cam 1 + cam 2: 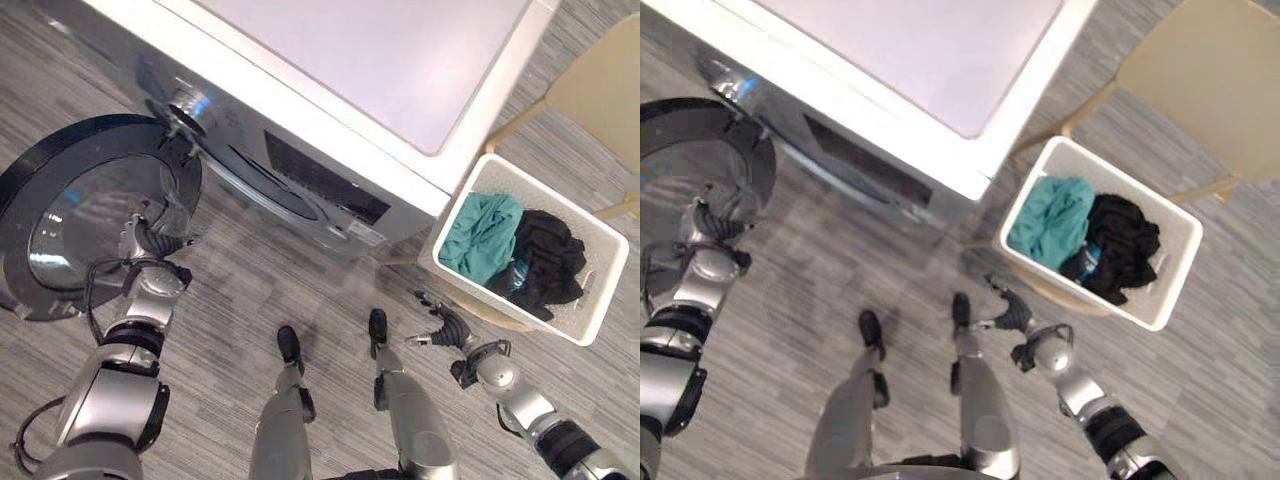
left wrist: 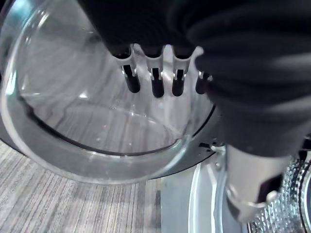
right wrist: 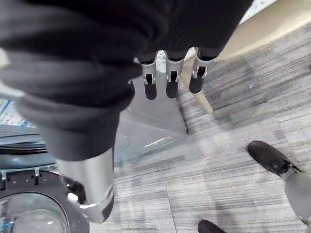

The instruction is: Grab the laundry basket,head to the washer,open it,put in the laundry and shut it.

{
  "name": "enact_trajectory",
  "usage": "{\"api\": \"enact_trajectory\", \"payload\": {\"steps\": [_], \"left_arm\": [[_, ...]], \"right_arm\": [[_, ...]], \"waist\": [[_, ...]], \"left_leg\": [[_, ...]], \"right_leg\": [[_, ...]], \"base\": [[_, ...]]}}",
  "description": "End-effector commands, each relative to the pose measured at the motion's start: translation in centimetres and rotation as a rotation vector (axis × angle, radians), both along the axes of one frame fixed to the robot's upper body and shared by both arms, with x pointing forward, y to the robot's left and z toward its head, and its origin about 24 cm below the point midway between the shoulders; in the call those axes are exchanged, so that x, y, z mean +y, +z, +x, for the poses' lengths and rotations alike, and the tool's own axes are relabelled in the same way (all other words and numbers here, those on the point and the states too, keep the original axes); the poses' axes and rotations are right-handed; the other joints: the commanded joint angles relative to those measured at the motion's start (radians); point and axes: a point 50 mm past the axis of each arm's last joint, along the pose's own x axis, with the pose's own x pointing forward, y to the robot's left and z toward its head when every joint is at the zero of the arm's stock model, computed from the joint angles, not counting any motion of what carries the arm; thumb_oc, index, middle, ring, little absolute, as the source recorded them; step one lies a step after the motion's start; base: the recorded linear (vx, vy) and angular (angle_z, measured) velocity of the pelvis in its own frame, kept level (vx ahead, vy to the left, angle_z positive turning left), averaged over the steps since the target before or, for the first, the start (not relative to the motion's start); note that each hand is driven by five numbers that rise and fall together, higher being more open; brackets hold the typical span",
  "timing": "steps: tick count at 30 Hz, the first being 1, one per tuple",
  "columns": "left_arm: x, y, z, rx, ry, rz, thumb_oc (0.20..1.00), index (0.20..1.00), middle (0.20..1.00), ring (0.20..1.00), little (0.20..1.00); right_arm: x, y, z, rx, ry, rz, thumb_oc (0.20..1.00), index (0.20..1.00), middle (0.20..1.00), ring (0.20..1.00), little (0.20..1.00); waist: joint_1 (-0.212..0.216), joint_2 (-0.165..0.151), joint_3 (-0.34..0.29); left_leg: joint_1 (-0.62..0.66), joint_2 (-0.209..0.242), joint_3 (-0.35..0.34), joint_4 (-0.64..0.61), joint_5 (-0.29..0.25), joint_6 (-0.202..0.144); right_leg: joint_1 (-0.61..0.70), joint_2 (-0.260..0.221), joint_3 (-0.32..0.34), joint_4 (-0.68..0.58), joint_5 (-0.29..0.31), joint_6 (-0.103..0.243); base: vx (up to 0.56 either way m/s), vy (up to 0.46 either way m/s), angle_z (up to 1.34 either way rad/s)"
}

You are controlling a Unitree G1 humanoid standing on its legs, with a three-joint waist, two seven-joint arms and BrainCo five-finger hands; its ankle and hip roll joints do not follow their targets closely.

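Over on the left of the white front-loading washer (image 1: 400, 70), the round dark-rimmed glass door (image 1: 60, 215) is swung wide open, hanging out over the grey striped floor (image 1: 250, 290). The left hand (image 1: 148, 240) is right there at the door's inner edge, near the hinge side; from the wrist view its fingers (image 2: 154, 82) hang fairly straight and relaxed in front of the glass bowl of the door, open and empty. The perforated steel drum (image 2: 286, 194) peeks in beside the door's frame.

Moving across to the washer's right front corner: the right hand (image 1: 447, 325) hovers low over the floor, just short of the white plastic laundry basket (image 1: 590, 300). Its fingers (image 3: 170, 82) point down loosely, empty, not touching the basket. The basket stands just beside the washer's right side, and the laundry is inside it: a teal garment (image 1: 482, 232) on the washer side, a black garment (image 1: 548, 258) beside it. Under the basket sits a pale wooden chair (image 1: 600, 90), its leg running down past the basket's rim.
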Motion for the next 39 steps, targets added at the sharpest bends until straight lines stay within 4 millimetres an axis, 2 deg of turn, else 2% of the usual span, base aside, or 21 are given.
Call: {"api": "enact_trajectory", "payload": {"steps": [1, 4, 6, 14, 15, 17, 18, 19, 20, 21, 22, 23, 24, 26, 32, 34, 35, 36, 37, 38, 39], "left_arm": [[4.5, 0.5, -2.7, 0.028, 0.173, 0.046, 1.0, 1.0, 1.0, 1.0, 1.0], [7.2, 1.6, -4.6, -0.033, 0.309, 0.014, 1.0, 1.0, 1.0, 1.0, 1.0], [7.9, 1.1, -5.5, -0.034, 0.348, -0.003, 1.0, 1.0, 1.0, 1.0, 1.0], [8.4, -1.0, -7.4, 0.011, 0.382, -0.023, 1.0, 1.0, 1.0, 1.0, 1.0], [7.9, -1.9, -7.6, 0.02, 0.372, -0.04, 1.0, 1.0, 1.0, 1.0, 1.0], [5.5, -5.5, -8.3, 0.045, 0.316, -0.142, 1.0, 1.0, 1.0, 1.0, 1.0], [5.5, -5.6, -8.3, 0.046, 0.317, -0.143, 1.0, 1.0, 1.0, 1.0, 1.0], [4.6, -7.1, -8.9, 0.073, 0.299, -0.178, 1.0, 1.0, 1.0, 1.0, 1.0], [3.4, -9.0, -9.6, 0.111, 0.283, -0.217, 1.0, 1.0, 1.0, 1.0, 1.0], [0.9, -12.4, -11.1, 0.186, 0.254, -0.303, 1.0, 1.0, 1.0, 1.0, 1.0], [0.9, -12.4, -11.2, 0.187, 0.255, -0.303, 1.0, 1.0, 1.0, 1.0, 1.0], [-1.6, -15.3, -13.1, 0.262, 0.226, -0.382, 1.0, 1.0, 1.0, 1.0, 1.0], [-1.6, -15.3, -13.1, 0.262, 0.226, -0.383, 1.0, 1.0, 1.0, 1.0, 1.0], [-4.0, -18.5, -16.0, 0.379, 0.218, -0.475, 1.0, 1.0, 1.0, 1.0, 1.0], [-7.5, -21.8, -19.2, 0.569, 0.15, -0.543, 1.0, 1.0, 1.0, 1.0, 1.0], [-8.8, -22.4, -19.6, 0.617, 0.095, -0.553, 1.0, 1.0, 1.0, 1.0, 1.0], [-9.8, -22.8, -19.9, 0.646, 0.062, -0.563, 1.0, 1.0, 1.0, 1.0, 1.0], [-9.8, -22.8, -19.9, 0.646, 0.062, -0.563, 1.0, 1.0, 1.0, 1.0, 1.0], [-10.8, -23.0, -19.6, 0.661, 0.017, -0.569, 1.0, 1.0, 1.0, 1.0, 1.0], [-10.8, -23.0, -19.6, 0.66, 0.017, -0.569, 1.0, 1.0, 1.0, 1.0, 1.0], [-11.3, -23.2, -19.6, 0.673, -0.005, -0.572, 1.0, 1.0, 1.0, 1.0, 1.0]], "right_arm": [[0.2, 1.4, 0.5, -0.069, -0.016, 0.087, 1.0, 1.0, 1.0, 1.0, 1.0], [-0.1, 1.5, 0.1, -0.073, -0.058, 0.146, 1.0, 1.0, 1.0, 1.0, 1.0], [0.2, 1.4, -0.1, -0.066, -0.067, 0.191, 1.0, 1.0, 1.0, 1.0, 1.0], [0.1, 2.1, -0.2, -0.1, -0.083, 0.241, 1.0, 1.0, 1.0, 1.0, 1.0], [0.0, 2.4, -0.2, -0.112, -0.088, 0.243, 1.0, 1.0, 1.0, 1.0, 1.0], [-0.5, 3.4, -0.1, -0.17, -0.103, 0.219, 1.0, 1.0, 1.0, 1.0, 1.0], [-0.5, 3.4, -0.1, -0.169, -0.102, 0.218, 1.0, 1.0, 1.0, 1.0, 1.0], [-0.7, 3.7, -0.1, -0.187, -0.111, 0.208, 1.0, 1.0, 1.0, 1.0, 1.0], [-1.0, 4.0, -0.1, -0.203, -0.119, 0.198, 1.0, 1.0, 1.0, 1.0, 1.0], [-1.5, 4.5, -0.1, -0.233, -0.137, 0.165, 1.0, 1.0, 1.0, 1.0, 1.0], [-1.5, 4.5, -0.1, -0.232, -0.137, 0.165, 1.0, 1.0, 1.0, 1.0, 1.0], [-1.8, 5.1, 0.0, -0.27, -0.142, 0.13, 1.0, 1.0, 1.0, 1.0, 1.0], [-1.8, 5.1, 0.0, -0.269, -0.142, 0.13, 1.0, 1.0, 1.0, 1.0, 1.0], [-2.1, 5.1, 0.0, -0.284, -0.158, 0.084, 1.0, 1.0, 1.0, 1.0, 1.0], [-4.3, 3.7, -1.5, -0.251, -0.242, -0.022, 1.0, 1.0, 1.0, 1.0, 1.0], [-5.0, 3.4, -1.8, -0.245, -0.252, -0.092, 1.0, 1.0, 1.0, 1.0, 1.0], [-5.0, 3.4, -1.5, -0.251, -0.224, -0.161, 1.0, 1.0, 1.0, 1.0, 1.0], [-5.0, 3.4, -1.5, -0.251, -0.223, -0.161, 1.0, 1.0, 1.0, 1.0, 1.0], [-4.6, 3.6, -0.8, -0.261, -0.19, -0.197, 1.0, 1.0, 1.0, 1.0, 1.0], [-4.6, 3.6, -0.8, -0.262, -0.19, -0.197, 1.0, 1.0, 1.0, 1.0, 1.0], [-4.3, 3.6, -0.4, -0.267, -0.163, -0.227, 1.0, 1.0, 1.0, 1.0, 1.0]], "waist": [[0.041, -0.051, -0.003], [0.045, -0.068, -0.009], [0.051, -0.072, -0.013], [0.064, -0.05, -0.02], [0.065, -0.045, -0.025], [0.065, -0.031, -0.047], [0.064, -0.031, -0.047], [0.062, -0.025, -0.057], [0.06, -0.018, -0.067], [0.059, -0.002, -0.08], [0.059, -0.002, -0.08], [0.073, 0.017, -0.092], [0.073, 0.017, -0.091], [0.088, 0.048, -0.135], [0.052, 0.079, -0.208], [0.041, 0.081, -0.216], [0.041, 0.084, -0.215], [0.042, 0.085, -0.214], [0.055, 0.075, -0.202], [0.054, 0.075, -0.201], [0.061, 0.072, -0.197]], "left_leg": [[-0.072, -0.052, -0.062, 0.122, -0.127, 0.044], [-0.082, -0.045, -0.075, 0.126, -0.132, 0.039], [-0.078, -0.044, -0.078, 0.126, -0.135, 0.037], [-0.052, -0.051, -0.074, 0.125, -0.147, 0.036], [-0.044, -0.051, -0.07, 0.124, -0.149, 0.036], [-0.013, -0.054, -0.061, 0.119, -0.162, 0.042], [-0.012, -0.054, -0.061, 0.118, -0.162, 0.042], [0.002, -0.056, -0.059, 0.115, -0.166, 0.045], [0.021, -0.058, -0.051, 0.109, -0.17, 0.048], [0.066, -0.059, -0.027, 0.096, -0.176, 0.054], [0.068, -0.059, -0.026, 0.095, -0.176, 0.054], [0.116, -0.045, 0.018, 0.076, -0.176, 0.051], [0.118, -0.045, 0.018, 0.074, -0.176, 0.051], [0.181, -0.026, 0.06, 0.06, -0.197, 0.041], [0.229, -0.02, 0.077, 0.093, -0.223, 0.023], [0.214, 0.016, 0.089, 0.2, -0.244, 0.001], [0.202, 0.038, 0.075, 0.305, -0.25, -0.007], [0.202, 0.041, 0.076, 0.309, -0.253, -0.008], [0.154, 0.019, 0.008, 0.357, -0.201, -0.014], [0.153, 0.019, 0.008, 0.358, -0.202, -0.014], [0.128, -0.001, -0.044, 0.355, -0.215, -0.013]], "right_leg": [[-0.047, 0.015, -0.036, 0.047, -0.096, 0.056], [-0.042, 0.021, -0.037, 0.031, -0.091, 0.058], [-0.036, 0.022, -0.036, 0.029, -0.092, 0.058], [-0.008, 0.016, -0.039, 0.034, -0.106, 0.055], [-0.005, 0.015, -0.037, 0.036, -0.109, 0.054], [0.01, 0.011, -0.029, 0.054, -0.126, 0.049], [0.01, 0.011, -0.029, 0.054, -0.126, 0.049], [0.016, 0.01, -0.03, 0.065, -0.134, 0.048], [0.022, 0.01, -0.03, 0.079, -0.142, 0.047], [0.03, 0.009, -0.046, 0.125, -0.16, 0.05], [0.031, 0.009, -0.046, 0.125, -0.16, 0.05], [0.041, -0.015, -0.153, 0.169, -0.176, 0.049], [0.043, -0.015, -0.153, 0.17, -0.177, 0.049], [0.076, -0.06, -0.335, 0.224, -0.221, 0.038], [0.158, -0.011, -0.276, 0.142, -0.258, 0.011], [0.208, 0.007, -0.262, 0.095, -0.271, -0.005], [0.242, 0.025, -0.226, 0.071, -0.279, -0.022], [0.244, 0.027, -0.225, 0.07, -0.279, -0.023], [0.25, 0.033, -0.2, 0.057, -0.271, -0.043], [0.251, 0.033, -0.2, 0.057, -0.271, -0.044], [0.257, 0.034, -0.184, 0.055, -0.276, -0.044]], "base": [[0.08, -0.025, -0.15], [0.07, -0.03, -0.07], [0.05, -0.018, 0.07], [0.01, -0.004, 0.06], [0.02, -0.034, 0.0], [0.05, -0.024, -0.04], [0.05, -0.013, -0.06], [0.06, -0.003, -0.11], [0.13, 0.015, -0.13], [0.1, 0.021, -0.15], [0.11, 0.031, -0.23], [0.05, 0.013, -0.39], [0.07, 0.005, -0.78], [0.19, -0.08, -1.02], [0.19, -0.156, -0.29], [0.11, -0.208, -0.27], [0.11, -0.145, -0.24], [0.04, -0.14, -0.64], [-0.05, -0.068, -0.78], [-0.04, -0.083, -0.81], [0.03, -0.027, -0.84]]}}
